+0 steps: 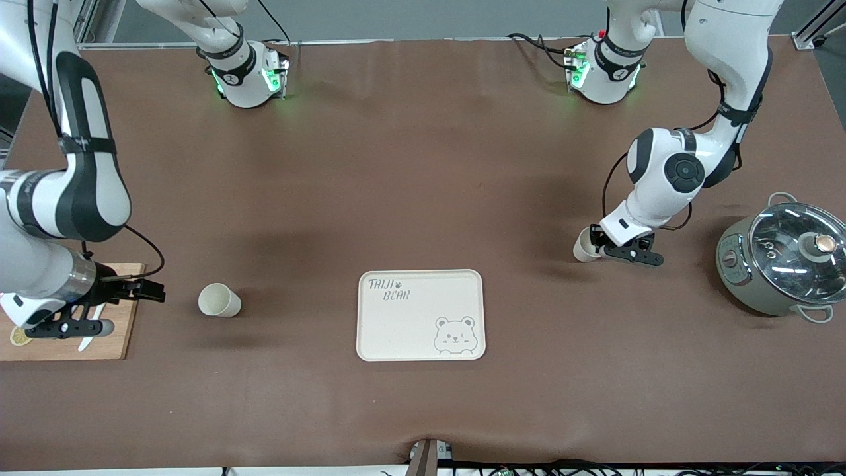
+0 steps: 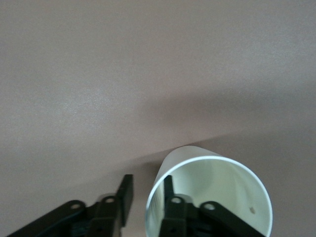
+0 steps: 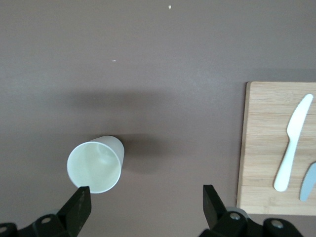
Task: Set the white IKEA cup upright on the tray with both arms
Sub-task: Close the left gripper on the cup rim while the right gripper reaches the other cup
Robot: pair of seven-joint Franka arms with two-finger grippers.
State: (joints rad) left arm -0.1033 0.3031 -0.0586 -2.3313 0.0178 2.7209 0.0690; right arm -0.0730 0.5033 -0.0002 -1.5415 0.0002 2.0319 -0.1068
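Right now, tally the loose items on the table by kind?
White cups: 2, both on the table, one between the left gripper's fingers
Tray: 1
Cutting board: 1
Plastic knives: 2
Lidded pot: 1
Lemon slice: 1
Total: 8

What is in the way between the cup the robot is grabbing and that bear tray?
Nothing visible. The left gripper is closing on a white cup's rim, one finger inside. Only bare brown table lies between it and the tray. The right gripper hangs beside another cup.
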